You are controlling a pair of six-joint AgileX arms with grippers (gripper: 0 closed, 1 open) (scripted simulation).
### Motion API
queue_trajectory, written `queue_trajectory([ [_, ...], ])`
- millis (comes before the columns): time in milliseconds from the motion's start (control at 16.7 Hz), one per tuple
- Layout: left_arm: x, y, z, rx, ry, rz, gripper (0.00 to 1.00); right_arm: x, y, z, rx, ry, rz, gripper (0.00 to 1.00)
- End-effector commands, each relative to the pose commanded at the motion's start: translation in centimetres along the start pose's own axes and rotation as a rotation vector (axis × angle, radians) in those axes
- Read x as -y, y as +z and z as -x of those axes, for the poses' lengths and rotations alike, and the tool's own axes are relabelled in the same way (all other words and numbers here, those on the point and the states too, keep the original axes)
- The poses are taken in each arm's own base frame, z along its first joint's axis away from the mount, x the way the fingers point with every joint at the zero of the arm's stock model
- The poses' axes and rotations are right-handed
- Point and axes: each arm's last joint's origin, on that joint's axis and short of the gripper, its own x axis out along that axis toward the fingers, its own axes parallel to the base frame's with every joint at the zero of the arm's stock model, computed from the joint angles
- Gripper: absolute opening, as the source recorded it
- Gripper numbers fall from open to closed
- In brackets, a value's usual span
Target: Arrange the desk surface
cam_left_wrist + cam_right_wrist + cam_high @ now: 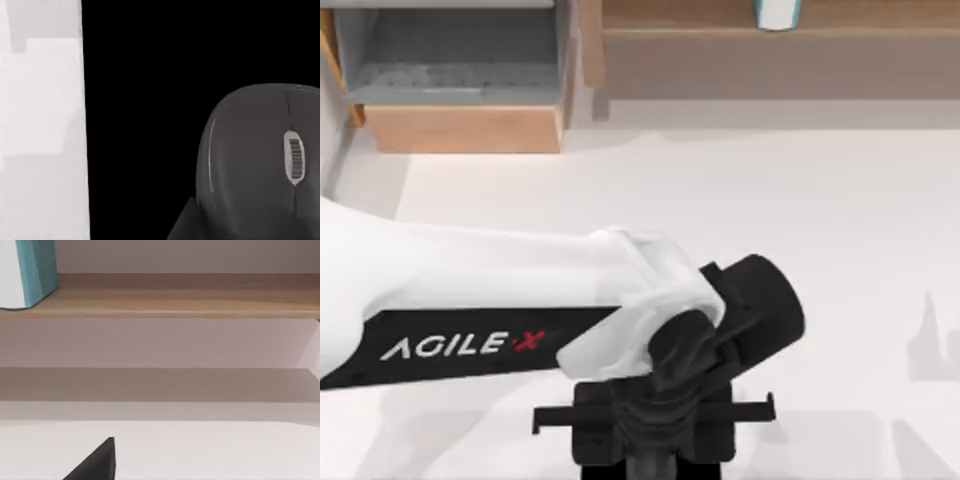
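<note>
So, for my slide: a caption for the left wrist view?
Grey mouse on black pad, white desk surface alongside.

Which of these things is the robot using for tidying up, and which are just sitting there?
For the job:
desk surface
grey mouse, lying on the black pad
left gripper, low over the desk's near middle

Just lying about:
wooden drawer unit
wooden shelf
teal-and-white thing on it
right gripper, idle, facing the shelf

The left arm reaches across the desk surface below the open drawer.
</note>
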Motion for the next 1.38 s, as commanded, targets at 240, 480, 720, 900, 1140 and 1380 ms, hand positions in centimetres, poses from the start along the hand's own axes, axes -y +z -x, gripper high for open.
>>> queue_trajectory([
  [240, 0.0, 0.1, -0.1, -0.002, 0.003, 0.001, 0.0, 0.0, 0.0, 0.0, 0.0, 0.0, 0.0, 1.0],
  [480, 0.4, 0.0, 0.5, 0.018, -0.039, -0.015, 0.0, 0.0, 0.0, 0.0, 0.0, 0.0, 0.0, 1.0],
  [720, 1.3, -0.6, 1.3, 0.038, -0.114, -0.064, 0.0, 0.0, 0.0, 0.0, 0.0, 0.0, 0.0, 1.0],
  [900, 1.7, -1.2, 1.6, 0.037, -0.152, -0.101, 0.0, 0.0, 0.0, 0.0, 0.0, 0.0, 0.0, 1.0],
  [1140, 1.9, -1.8, 2.1, 0.034, -0.195, -0.132, 0.0, 0.0, 0.0, 0.0, 0.0, 0.0, 0.0, 1.0],
  [1380, 1.9, -2.3, 2.3, 0.018, -0.213, -0.159, 0.0, 0.0, 0.0, 0.0, 0.0, 0.0, 0.0, 1.0],
])
